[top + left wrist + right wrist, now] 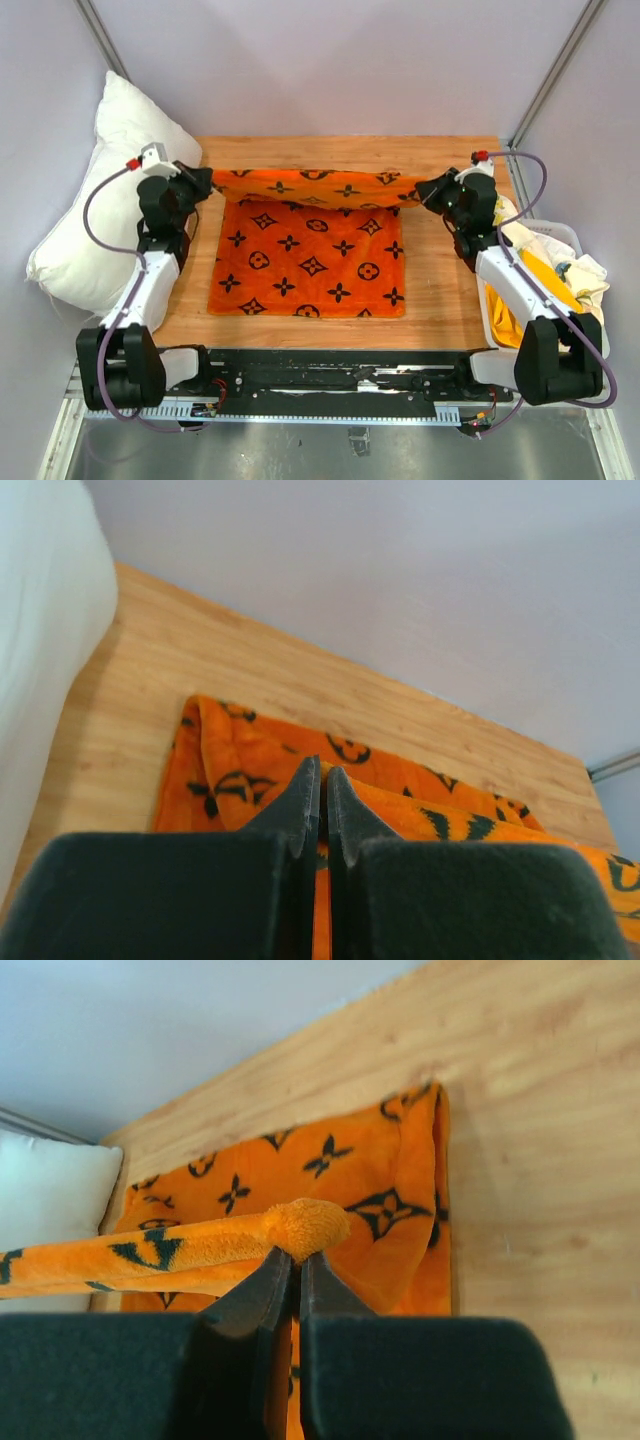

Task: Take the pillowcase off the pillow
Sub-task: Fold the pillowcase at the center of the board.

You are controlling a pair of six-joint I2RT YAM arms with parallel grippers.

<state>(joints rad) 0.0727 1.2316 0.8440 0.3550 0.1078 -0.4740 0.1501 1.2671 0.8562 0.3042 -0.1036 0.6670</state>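
A plump white pillow leans against the wall at the left edge of a wooden table. The orange pillowcase lies flat on the table with its far edge raised. The left gripper and right gripper each pinch one far corner, jaws closed tight on the fabric.

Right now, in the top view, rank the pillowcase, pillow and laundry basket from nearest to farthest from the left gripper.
1. pillowcase: its far-left corner is pinched in the left gripper.
2. pillow: just to the left, beside that arm.
3. basket: far right of the view.
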